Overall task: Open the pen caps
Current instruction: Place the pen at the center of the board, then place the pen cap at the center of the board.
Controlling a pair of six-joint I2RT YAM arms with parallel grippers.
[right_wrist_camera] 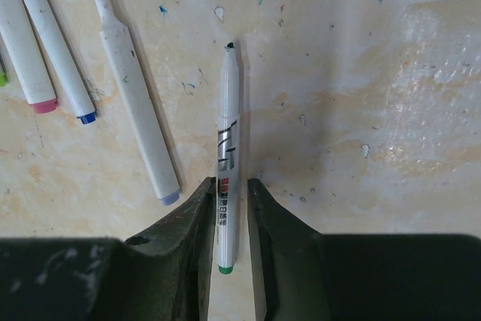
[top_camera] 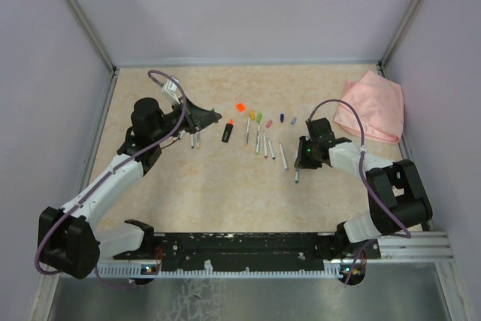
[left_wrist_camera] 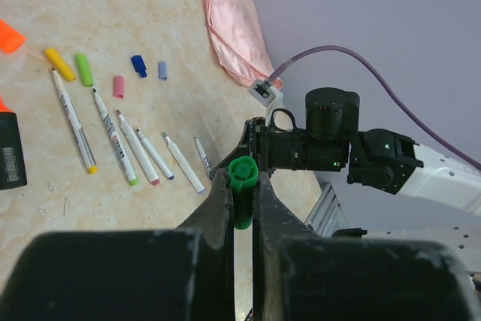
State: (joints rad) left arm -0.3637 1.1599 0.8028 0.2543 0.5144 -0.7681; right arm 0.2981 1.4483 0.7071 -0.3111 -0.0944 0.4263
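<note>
Table (top_camera: 188,186) seen from above, beige and scuffed, with a folded pink cloth (top_camera: 372,107) in its far right corner. To the left of the cloth, clear of its edge, six loose pen caps (top_camera: 268,122) sit in a line: orange, yellow, lime, pink, blue and grey-purple. Just on the near side of that line, also left of the cloth, a row of uncapped white pens (top_camera: 264,144) lies side by side.

The right gripper (right_wrist_camera: 229,193) is low over the table, near and left of the cloth. Its jaws stand slightly apart, one on each side of a green-ended pen (right_wrist_camera: 228,125). The pen lies flat on the table, and a thin strip of table shows beside the barrel, so it looks released rather than pinched.

The left gripper (left_wrist_camera: 242,186) is much farther left of the cloth, beyond the row of pens. It is clamped on a dark green cap (left_wrist_camera: 243,174), which stands upright between the fingers.

The step in hand appears to be the set-down after a cap is pulled off. To do it well, the right jaws would part wider before rising and lift straight up. That way neither finger drags the barrel into the grey-tipped pen (right_wrist_camera: 135,103) beside it. The left gripper would carry its cap toward the cloth and stop at the line of caps. It would then lower close to the table before letting go, since a small round cap dropped from a height is likely to bounce or roll.
</note>
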